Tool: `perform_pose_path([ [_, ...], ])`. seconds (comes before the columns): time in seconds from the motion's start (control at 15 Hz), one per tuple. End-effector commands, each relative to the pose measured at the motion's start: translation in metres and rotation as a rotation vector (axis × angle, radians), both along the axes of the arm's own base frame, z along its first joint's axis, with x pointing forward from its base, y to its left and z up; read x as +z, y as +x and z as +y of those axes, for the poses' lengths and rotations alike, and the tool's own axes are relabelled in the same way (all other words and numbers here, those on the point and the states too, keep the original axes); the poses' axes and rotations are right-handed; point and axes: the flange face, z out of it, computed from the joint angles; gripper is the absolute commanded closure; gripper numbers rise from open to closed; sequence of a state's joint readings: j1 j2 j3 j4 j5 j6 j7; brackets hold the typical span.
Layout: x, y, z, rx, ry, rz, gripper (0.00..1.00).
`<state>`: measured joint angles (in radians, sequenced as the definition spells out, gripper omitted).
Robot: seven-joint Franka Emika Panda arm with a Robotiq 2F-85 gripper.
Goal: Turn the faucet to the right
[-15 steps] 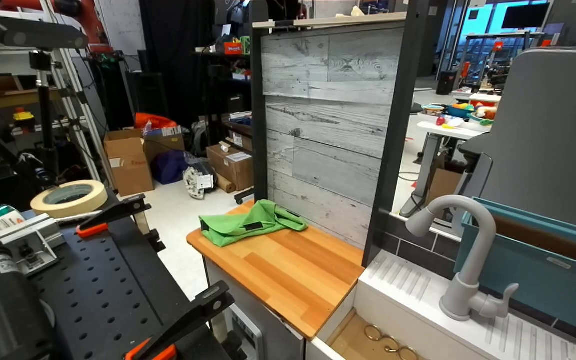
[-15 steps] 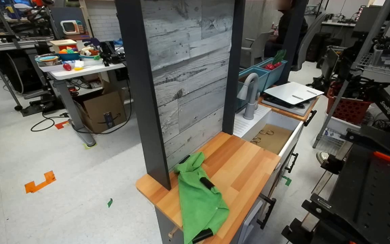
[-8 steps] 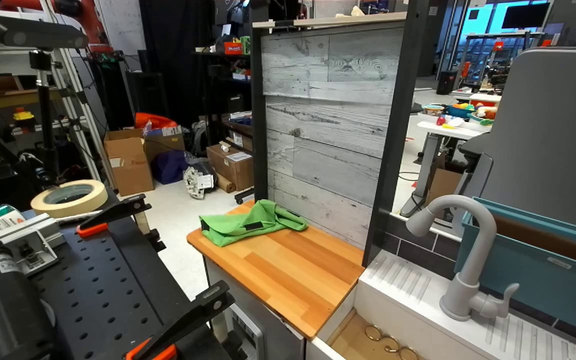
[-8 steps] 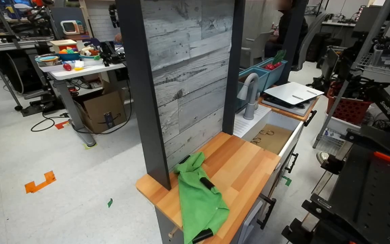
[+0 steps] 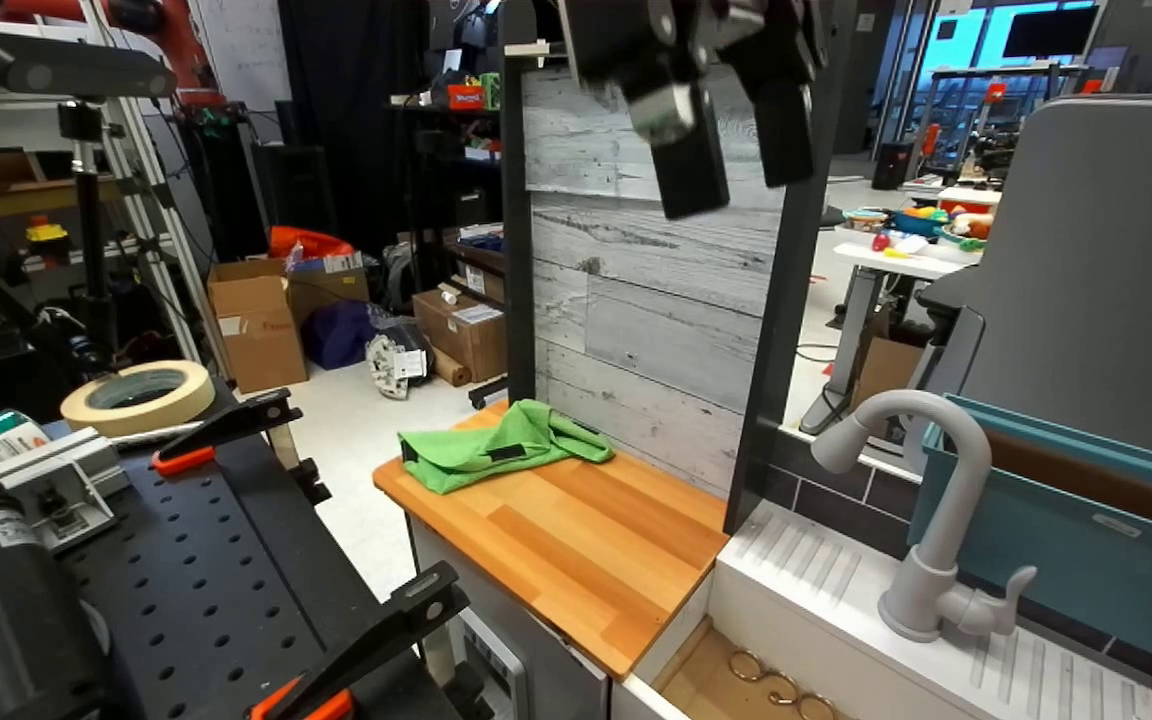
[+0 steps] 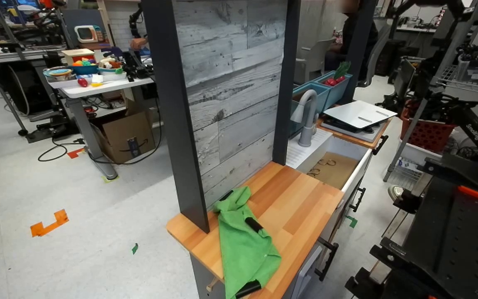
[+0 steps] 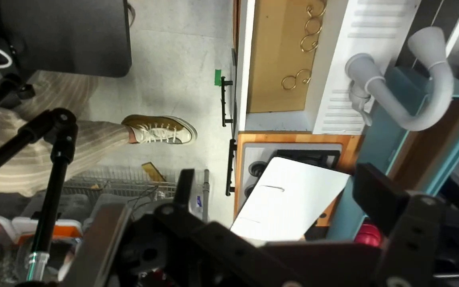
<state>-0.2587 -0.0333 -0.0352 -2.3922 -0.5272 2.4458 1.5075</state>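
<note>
The light grey faucet (image 5: 961, 480) stands upright on the white ridged ledge behind the sink basin. It also shows in an exterior view (image 6: 308, 120) and at the upper right of the wrist view (image 7: 444, 85). Its spout points toward the grey wood panel, not over the basin. Its small handle (image 5: 1016, 600) is on the side away from the panel. My gripper (image 5: 744, 195) hangs high in front of the panel, well above and apart from the faucet. In the wrist view the gripper (image 7: 275, 175) has its fingers wide apart with nothing between them.
A teal planter box (image 5: 1086, 560) stands right behind the faucet. A black post (image 5: 776, 350) and the panel (image 5: 666, 300) rise beside it. A white board (image 6: 359, 114) lies over the stove. Gold rings (image 7: 313, 26) lie in the basin. A green cloth (image 5: 496, 450) lies on the counter.
My gripper has come into view from the top in an exterior view, where it did not show before. The faucet has not moved.
</note>
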Motion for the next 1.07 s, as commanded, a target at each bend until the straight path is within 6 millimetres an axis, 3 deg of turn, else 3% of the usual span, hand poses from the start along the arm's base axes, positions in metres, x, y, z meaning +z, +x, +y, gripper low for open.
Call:
perform_pose_path([
  [0.0,-0.008,0.000,-0.004,-0.011,0.005,0.011,0.00],
  [0.6,-0.005,0.002,0.000,-0.001,0.003,0.004,0.00],
  [0.8,-0.015,0.016,-0.004,-0.092,-0.059,-0.005,0.00],
  [1.0,-0.033,0.032,-0.007,-0.057,-0.052,0.002,0.00],
])
